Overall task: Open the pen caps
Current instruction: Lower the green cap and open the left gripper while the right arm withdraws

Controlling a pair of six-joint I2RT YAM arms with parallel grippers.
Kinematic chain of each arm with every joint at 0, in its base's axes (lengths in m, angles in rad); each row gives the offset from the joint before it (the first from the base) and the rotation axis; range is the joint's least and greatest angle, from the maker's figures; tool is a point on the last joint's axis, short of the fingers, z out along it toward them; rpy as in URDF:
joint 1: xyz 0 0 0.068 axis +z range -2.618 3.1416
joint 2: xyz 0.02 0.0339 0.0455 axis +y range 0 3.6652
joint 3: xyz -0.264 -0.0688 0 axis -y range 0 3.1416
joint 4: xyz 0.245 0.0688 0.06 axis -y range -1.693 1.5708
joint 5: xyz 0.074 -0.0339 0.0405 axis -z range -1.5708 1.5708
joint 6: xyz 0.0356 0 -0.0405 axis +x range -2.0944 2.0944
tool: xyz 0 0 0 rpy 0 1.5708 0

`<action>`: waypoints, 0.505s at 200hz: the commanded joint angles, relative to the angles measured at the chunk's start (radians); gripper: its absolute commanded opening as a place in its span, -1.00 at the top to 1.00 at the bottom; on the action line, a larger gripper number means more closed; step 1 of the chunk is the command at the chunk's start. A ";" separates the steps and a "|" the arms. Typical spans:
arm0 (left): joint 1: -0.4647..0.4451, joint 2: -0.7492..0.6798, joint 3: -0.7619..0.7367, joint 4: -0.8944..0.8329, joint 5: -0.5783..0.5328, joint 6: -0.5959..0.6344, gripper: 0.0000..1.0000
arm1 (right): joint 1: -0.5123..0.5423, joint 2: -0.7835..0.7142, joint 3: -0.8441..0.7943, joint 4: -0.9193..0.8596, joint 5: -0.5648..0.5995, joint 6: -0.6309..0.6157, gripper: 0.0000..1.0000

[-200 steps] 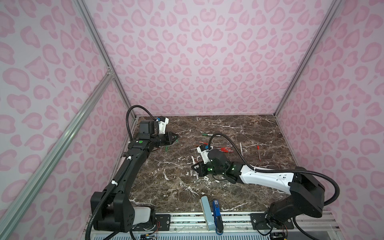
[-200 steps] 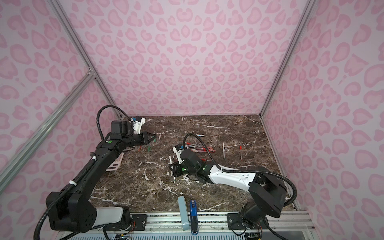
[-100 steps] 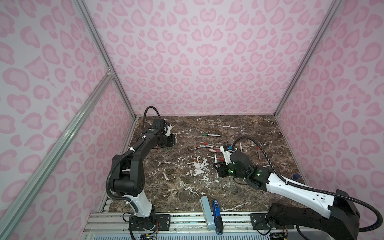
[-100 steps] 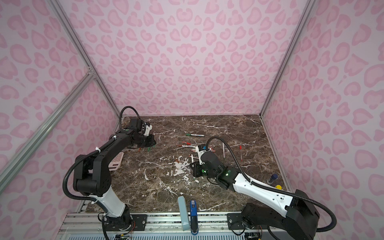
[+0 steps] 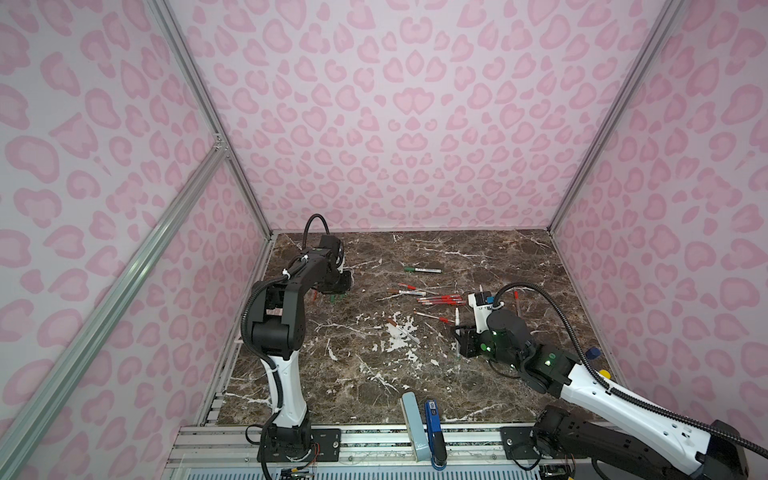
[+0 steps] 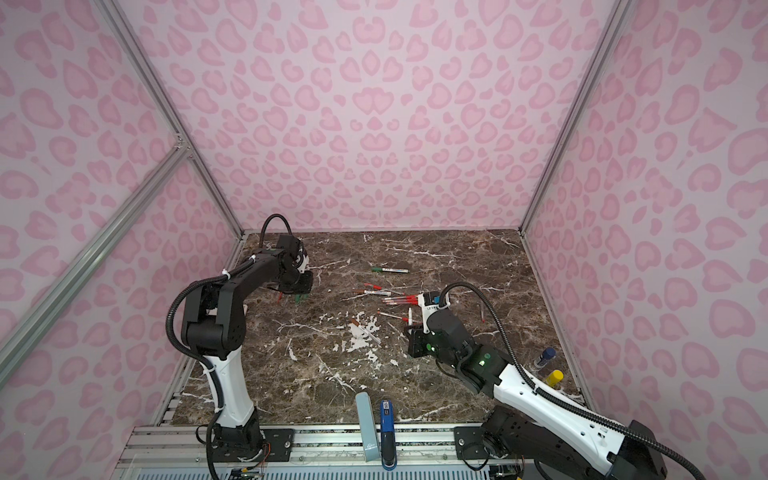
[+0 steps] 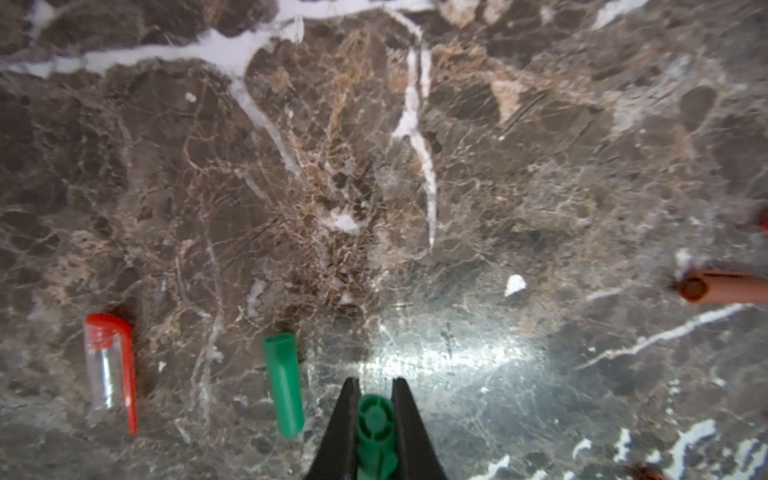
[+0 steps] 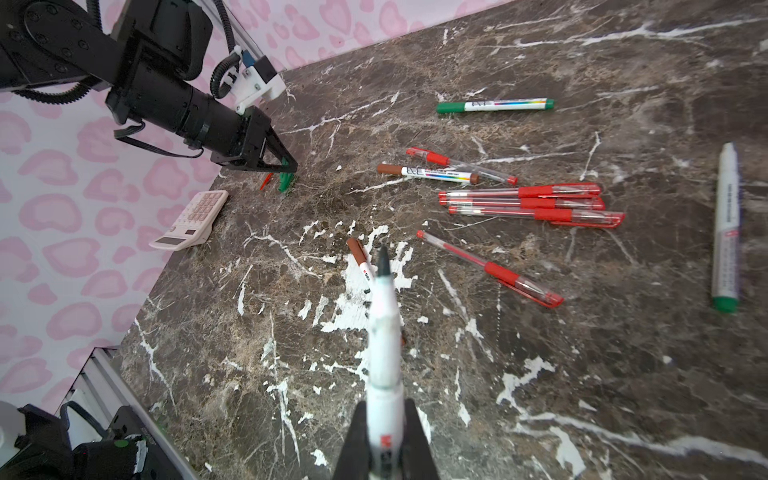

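Observation:
My left gripper [image 7: 376,384] is shut on a green pen cap [image 7: 376,419], low over the far left of the table [image 5: 343,291]. Beside it lie a loose green cap [image 7: 284,384] and a red cap [image 7: 110,365]. My right gripper [image 8: 384,409] is shut on a white marker [image 8: 384,316] with its dark tip bare, right of the middle [image 5: 458,343]. On the table lie a green-capped marker [image 8: 494,104], a brown-capped marker [image 8: 428,173], several red pens [image 8: 523,203] and another white marker [image 8: 726,224].
A pink calculator [image 8: 191,220] lies by the left wall. At the front edge rest a pale blue bar [image 5: 412,419] and a blue stapler-like object [image 5: 433,428]. A blue-topped item [image 5: 592,353] and a yellow one [image 5: 604,374] sit at the right wall.
The right gripper has drawn back to the right with the marker, away from the left gripper. The left gripper has sunk lower at the far left, still holding the green cap.

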 commanded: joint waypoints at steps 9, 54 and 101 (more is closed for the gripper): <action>0.001 0.030 0.029 -0.035 -0.038 -0.005 0.91 | -0.013 -0.035 -0.023 -0.019 0.027 -0.001 1.00; 0.000 0.092 0.079 -0.058 -0.053 -0.008 0.90 | -0.033 -0.043 -0.029 -0.019 0.010 -0.003 1.00; -0.002 0.109 0.072 -0.057 -0.057 -0.011 0.72 | -0.043 -0.057 -0.033 -0.024 0.011 -0.002 1.00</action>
